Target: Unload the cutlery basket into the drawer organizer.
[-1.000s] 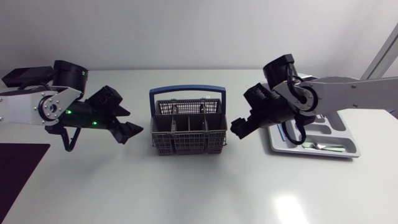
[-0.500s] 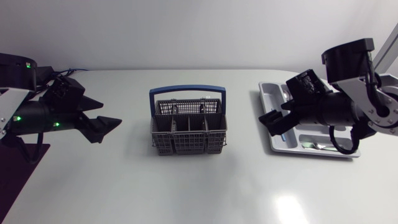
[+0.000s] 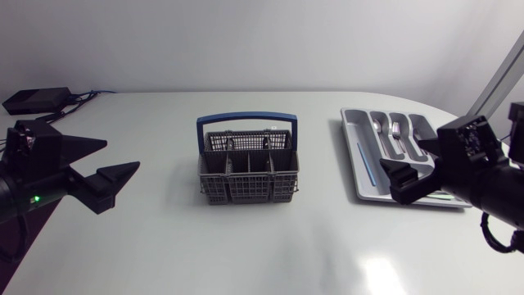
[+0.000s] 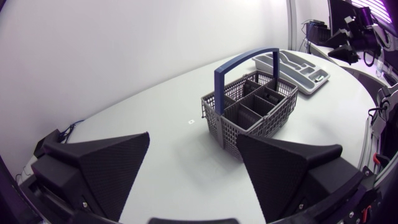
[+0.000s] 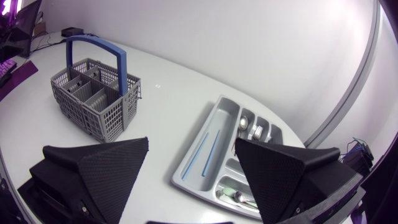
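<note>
The grey mesh cutlery basket [image 3: 246,170] with a blue handle [image 3: 247,119] stands mid-table; no cutlery shows above its compartments. The grey drawer organizer [image 3: 366,184] lies to its right, holding forks and spoons [image 3: 393,131], two blue sticks [image 3: 364,162] and a green-handled piece. My left gripper [image 3: 110,162] hovers open and empty well left of the basket, pointing at it. My right gripper [image 3: 413,168] is open and empty over the organizer's near right part. The left wrist view has the basket [image 4: 255,106] ahead of the left gripper [image 4: 196,168]. From the right gripper [image 5: 193,180], the organizer [image 5: 193,167] lies ahead and the basket [image 5: 96,99] off to the side.
A black box [image 3: 37,100] with cables sits at the table's back left corner. A dark purple mat [image 5: 12,81] lies at the left edge. Bare white tabletop surrounds the basket on all sides.
Both arms have drawn back from the basket, the left one to the left edge, the right one to the right over the organizer. Both grippers stay open and empty.
</note>
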Action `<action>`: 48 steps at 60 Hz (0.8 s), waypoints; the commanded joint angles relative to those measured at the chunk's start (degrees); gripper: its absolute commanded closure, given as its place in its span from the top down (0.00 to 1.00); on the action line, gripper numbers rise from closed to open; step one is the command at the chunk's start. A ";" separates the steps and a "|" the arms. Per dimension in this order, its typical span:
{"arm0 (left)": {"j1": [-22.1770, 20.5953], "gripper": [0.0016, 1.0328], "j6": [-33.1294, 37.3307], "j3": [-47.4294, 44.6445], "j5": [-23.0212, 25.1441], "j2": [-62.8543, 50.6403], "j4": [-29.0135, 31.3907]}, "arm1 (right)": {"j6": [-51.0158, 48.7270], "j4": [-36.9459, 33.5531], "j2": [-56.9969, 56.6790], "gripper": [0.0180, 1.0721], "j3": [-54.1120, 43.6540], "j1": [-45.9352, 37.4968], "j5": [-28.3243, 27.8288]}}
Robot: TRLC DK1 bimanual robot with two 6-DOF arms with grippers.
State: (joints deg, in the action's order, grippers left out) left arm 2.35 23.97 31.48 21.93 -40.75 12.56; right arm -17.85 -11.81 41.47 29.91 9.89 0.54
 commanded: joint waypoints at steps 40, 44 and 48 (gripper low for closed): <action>-0.26 0.95 -12.63 -19.55 -10.46 25.70 -8.93 | 7.14 7.15 -28.14 0.95 -19.70 -7.39 0.05; -0.58 0.95 -14.39 -21.40 -12.24 28.04 -9.50 | 8.99 7.95 -30.45 0.95 -21.47 -7.82 -0.05; -0.84 0.95 -15.79 -22.88 -13.66 29.90 -9.94 | 10.47 8.60 -32.29 0.95 -22.88 -8.17 -0.13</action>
State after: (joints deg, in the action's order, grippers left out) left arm 2.07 11.42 11.11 9.58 -12.93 3.88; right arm -10.66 -4.43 11.20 9.52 2.33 0.27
